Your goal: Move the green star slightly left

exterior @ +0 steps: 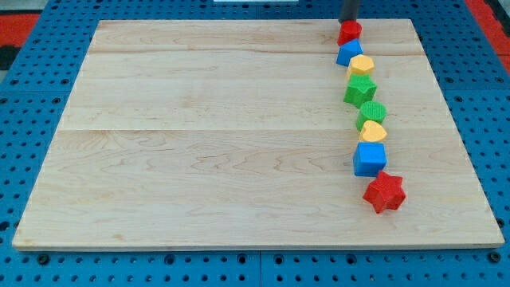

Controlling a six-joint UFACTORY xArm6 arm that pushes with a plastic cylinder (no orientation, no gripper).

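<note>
My tip [349, 21] is sitting at the worktop's [199, 143] top behind the red block [349, 33], no pincer showing, and needing to approach the green star [359, 89] from its right.

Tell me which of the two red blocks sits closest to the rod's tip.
The red block at the view's top, heading the line of blocks, just below my tip. The red star lies at the line's bottom end.

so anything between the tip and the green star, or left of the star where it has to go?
Yes. My tip is at the view's top, just above the red block. The blue block and yellow block lie between it and the green star. The board left of the star is bare.
</note>
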